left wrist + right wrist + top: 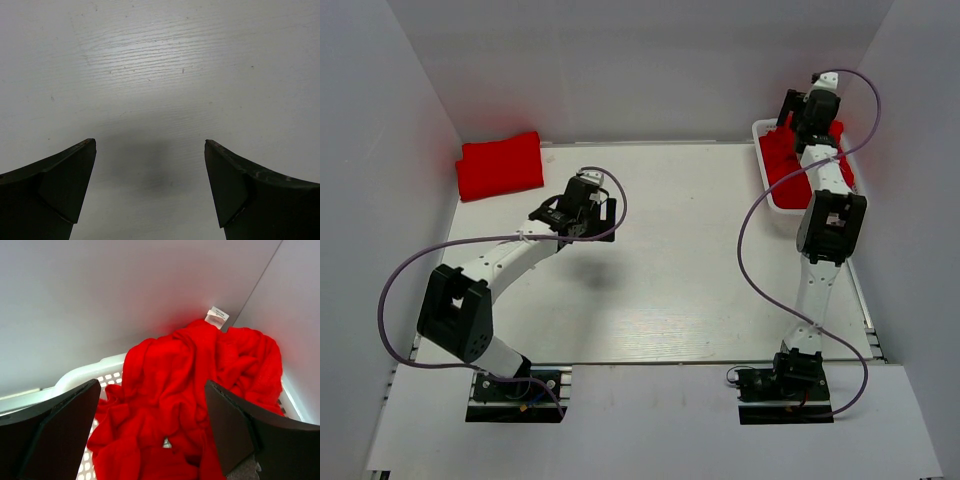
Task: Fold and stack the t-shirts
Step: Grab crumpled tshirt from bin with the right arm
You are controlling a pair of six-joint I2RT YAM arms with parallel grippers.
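A folded red t-shirt lies at the table's far left corner. More red t-shirts lie crumpled in the white lattice basket at the far right; the same heap shows in the top view. My right gripper hangs open just above that heap, with red cloth below the gap between its fingers and nothing gripped. In the top view the right gripper sits over the basket's far end. My left gripper is open over bare table, and the left gripper is left of the table's middle.
White walls close in the table on the left, back and right. The basket stands tight against the right wall in the far corner. A white care label sticks up from the heap near that corner.
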